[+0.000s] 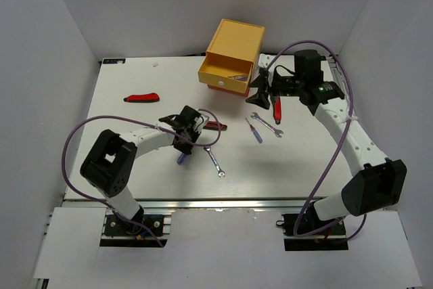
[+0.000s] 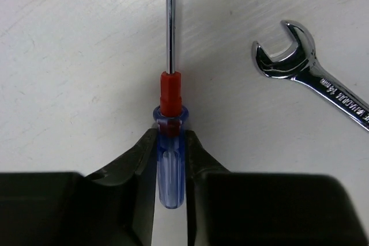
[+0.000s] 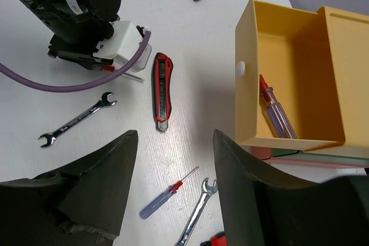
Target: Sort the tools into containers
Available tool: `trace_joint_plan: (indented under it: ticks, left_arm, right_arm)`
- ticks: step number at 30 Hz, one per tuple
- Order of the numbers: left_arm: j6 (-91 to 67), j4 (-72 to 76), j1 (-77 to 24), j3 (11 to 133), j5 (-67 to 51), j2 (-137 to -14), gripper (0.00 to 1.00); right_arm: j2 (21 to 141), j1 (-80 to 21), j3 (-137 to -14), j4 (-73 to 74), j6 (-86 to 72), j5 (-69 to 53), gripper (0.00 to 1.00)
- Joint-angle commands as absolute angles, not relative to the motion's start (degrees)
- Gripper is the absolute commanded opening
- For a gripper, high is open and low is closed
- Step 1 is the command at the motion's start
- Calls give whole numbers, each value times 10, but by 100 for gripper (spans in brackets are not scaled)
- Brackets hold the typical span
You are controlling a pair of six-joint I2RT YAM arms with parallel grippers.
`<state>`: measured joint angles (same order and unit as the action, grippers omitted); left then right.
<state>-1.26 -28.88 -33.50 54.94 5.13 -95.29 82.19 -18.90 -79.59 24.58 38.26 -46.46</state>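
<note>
Two arms work over a white bench (image 1: 270, 167). The left end effector (image 2: 170, 142) is closed on the blue handle of a small screwdriver (image 2: 170, 113). Its jaws press on both sides of the handle, and the red collar and steel shaft point away from the wrist. To the right of that shaft in the left wrist view lies a silver wrench (image 2: 314, 76), apart from the screwdriver.

The right end effector (image 3: 174, 136) is open, with its fingers spread wide and nothing between them. It hangs above the bench beside the yellow drawer (image 3: 253, 38). That drawer is pulled out, and another screwdriver (image 3: 278, 114), with a clear blue handle and a red collar, lies inside it.

On the bench below the right wrist lie a red-and-black knife (image 3: 162, 91), a loose screwdriver (image 3: 164, 197) and a second wrench (image 3: 199, 214). The last two lie side by side. A further knife (image 1: 142, 98) lies well apart, near the bench's left side.
</note>
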Motion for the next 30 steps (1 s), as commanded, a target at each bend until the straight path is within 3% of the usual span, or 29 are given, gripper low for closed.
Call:
trace_joint_plan:
  ticks: [1,5,16,22,26,30]
  left_arm:
    - [-4,-301,-337,559,35,-919,21]
    - [-33,-307,-337,551,36,-822,9]
    - [19,-236,-337,613,-88,-646,7]
    - [130,-223,-337,741,-59,-735,8]
    - [237,-297,-336,923,-15,-865,5]
    - [294,-190,-337,940,9,-918,4]
  right_arm:
    - [794,-178,-788,244,376,-483,61]
    - [786,-166,-778,248,375,-490,61]
    - [766,-123,-755,253,373,-506,61]
    - [764,-98,-756,254,367,-517,61]
    - [759,-89,-751,252,366,-520,61]
    - [749,-82,-736,252,365,-522,61]
